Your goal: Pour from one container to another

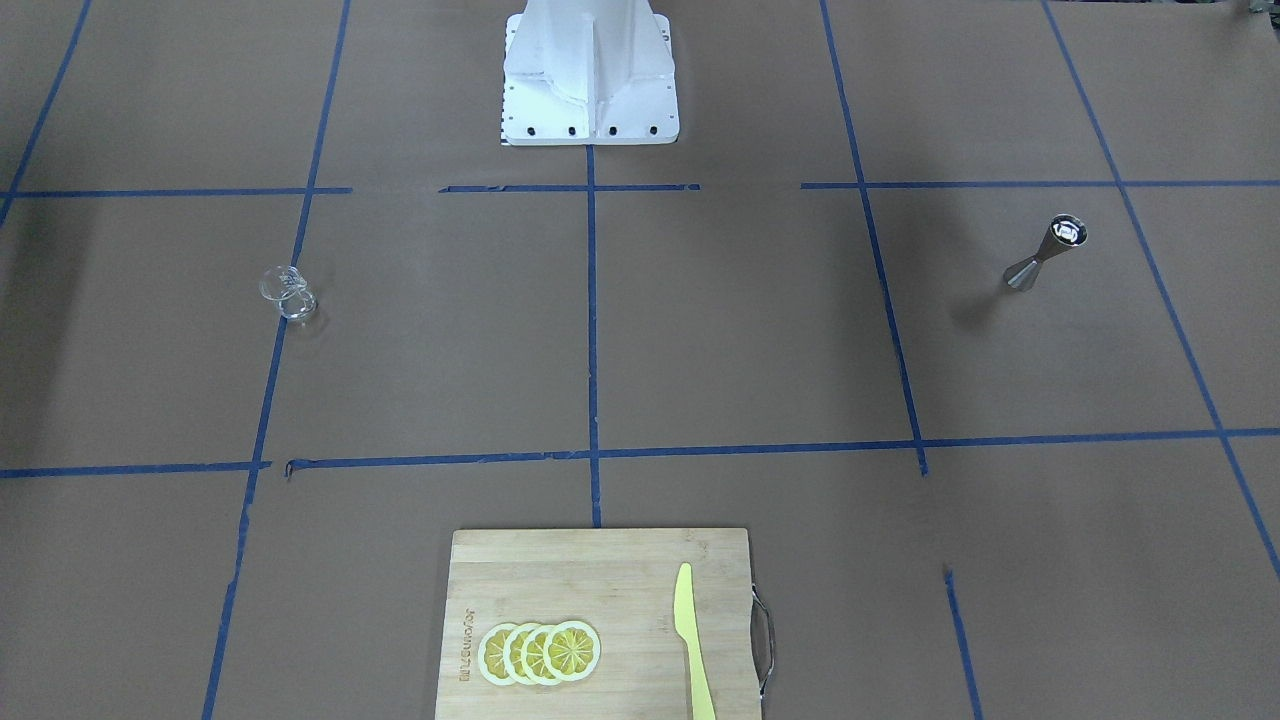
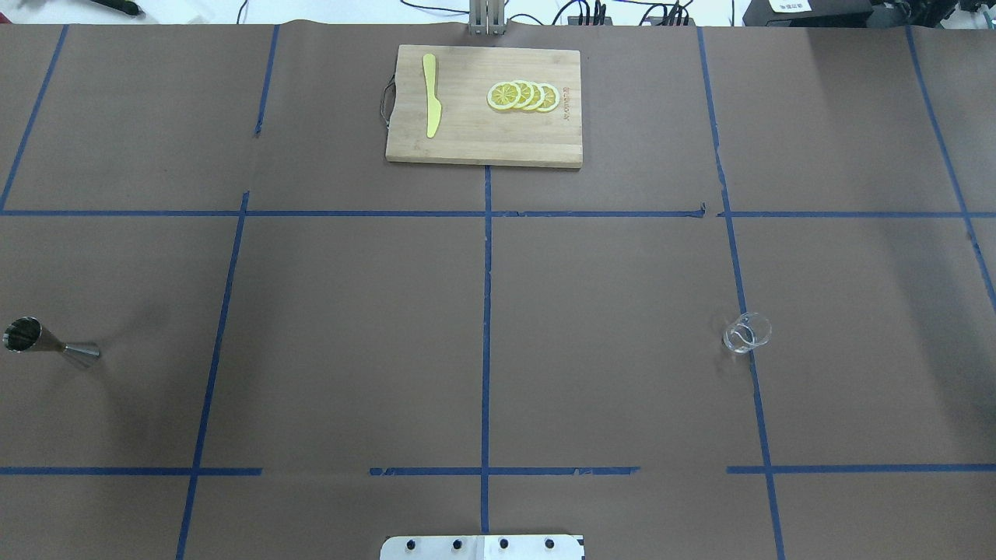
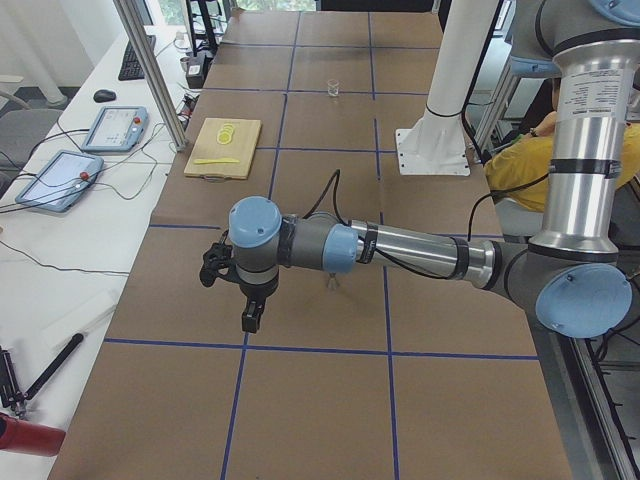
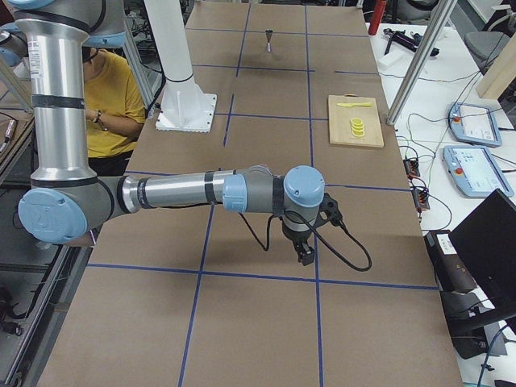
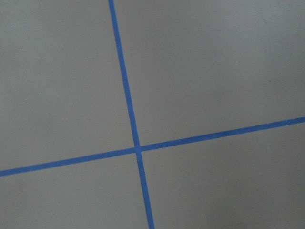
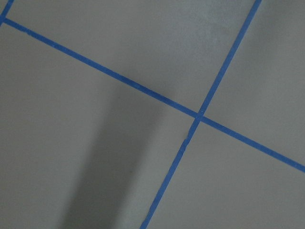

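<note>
- Left gripper (image 3: 250,318), right gripper (image 4: 305,255): each low over one end of the desk (image 2: 350,350), shown in side views only; whether jaws stand apart or together cannot be told
- Glass cup (image 2: 747,333): upright on a tape line (image 2: 753,389), desk's right half; contents indiscernible
- Jigger (image 2: 47,342): upright near the left edge, well apart from cup
- Risks: narrow-waisted jigger probably tips if nudged; long carry may spill
- Cutting board (image 2: 482,148), far edge: lemon slices (image 2: 523,96), knife (image 2: 430,105)

You see the clear glass cup (image 2: 747,333) upright on blue tape, well apart from the upright steel jigger (image 2: 47,342).
</note>
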Robot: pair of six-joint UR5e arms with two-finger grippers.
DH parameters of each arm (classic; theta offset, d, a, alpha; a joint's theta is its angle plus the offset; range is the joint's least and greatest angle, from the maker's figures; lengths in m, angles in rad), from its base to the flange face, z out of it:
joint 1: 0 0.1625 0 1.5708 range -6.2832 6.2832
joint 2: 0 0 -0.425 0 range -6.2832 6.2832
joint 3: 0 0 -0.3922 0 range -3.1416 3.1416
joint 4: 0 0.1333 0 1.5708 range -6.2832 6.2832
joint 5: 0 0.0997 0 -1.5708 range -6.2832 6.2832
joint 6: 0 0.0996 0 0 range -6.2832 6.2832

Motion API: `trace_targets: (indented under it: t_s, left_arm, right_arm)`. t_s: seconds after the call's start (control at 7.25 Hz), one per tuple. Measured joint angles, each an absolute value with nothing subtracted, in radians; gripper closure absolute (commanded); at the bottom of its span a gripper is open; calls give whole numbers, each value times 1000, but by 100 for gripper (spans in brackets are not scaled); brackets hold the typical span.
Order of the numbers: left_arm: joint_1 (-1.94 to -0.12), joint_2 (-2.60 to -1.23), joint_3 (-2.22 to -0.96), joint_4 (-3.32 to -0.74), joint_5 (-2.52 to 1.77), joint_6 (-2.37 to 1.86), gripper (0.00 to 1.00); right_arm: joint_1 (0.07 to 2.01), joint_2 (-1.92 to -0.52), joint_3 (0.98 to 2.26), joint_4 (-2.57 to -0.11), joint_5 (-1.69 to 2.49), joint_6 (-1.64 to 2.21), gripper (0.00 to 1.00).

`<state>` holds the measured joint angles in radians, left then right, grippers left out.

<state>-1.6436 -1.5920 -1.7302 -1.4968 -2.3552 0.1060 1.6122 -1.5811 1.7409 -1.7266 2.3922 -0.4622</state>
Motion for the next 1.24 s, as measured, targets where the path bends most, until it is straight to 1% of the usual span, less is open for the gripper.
trace_targets:
  t_s: [0.14,0.41,1.24]
  left_arm:
    - [-1668,-1586,-1746,-1463,-2352,126,0]
    - [-1677,-1583,-1749,-1456,-2354,130,0]
    - [-1675,-1560,-1755,-1526,-2360,132,0]
  right_arm:
    - [1615,-1588,1762,-1762,2396,-393,0]
    - [1612,-1598,1770,-1755,2398,-208,0]
    - [1591,-1734,1774,-1611,2398,-92,0]
